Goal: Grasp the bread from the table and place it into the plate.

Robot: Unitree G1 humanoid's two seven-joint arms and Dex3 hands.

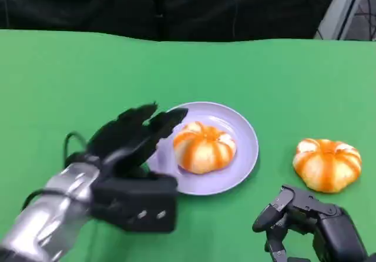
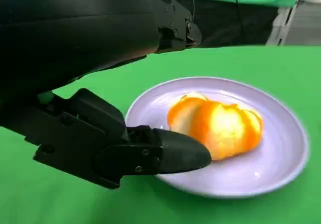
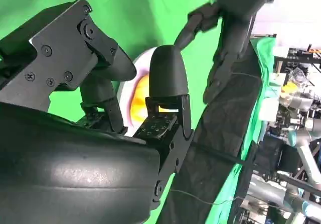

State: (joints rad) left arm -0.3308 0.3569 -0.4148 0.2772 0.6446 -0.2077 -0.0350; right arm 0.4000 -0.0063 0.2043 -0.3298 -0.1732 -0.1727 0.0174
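- One pumpkin-shaped bread roll [image 1: 204,147] already lies in the lilac plate [image 1: 247,134]; a second roll [image 1: 327,164] sits on the green table cover [image 1: 88,74], well apart from the plate on its right.
- The left hand [image 1: 132,137] hovers at the plate's left rim, fingers spread and holding nothing (one fingertip [image 2: 183,153] lies just beside the plated roll).
- The right hand [image 1: 305,221] waits near the second roll, released, with its fingers apart.
- The roll looks light and soft, with a glazed, ribbed crust; I judge that a hard squeeze would dent it.
- The best hold is probably across its rounded sides, low down, with gentle pressure.
- The cover is flat cloth, likely grippy enough that the roll will not skid.
- A black curtain [image 1: 176,6] backs the table; other benches and equipment [image 3: 293,108] stand beyond.
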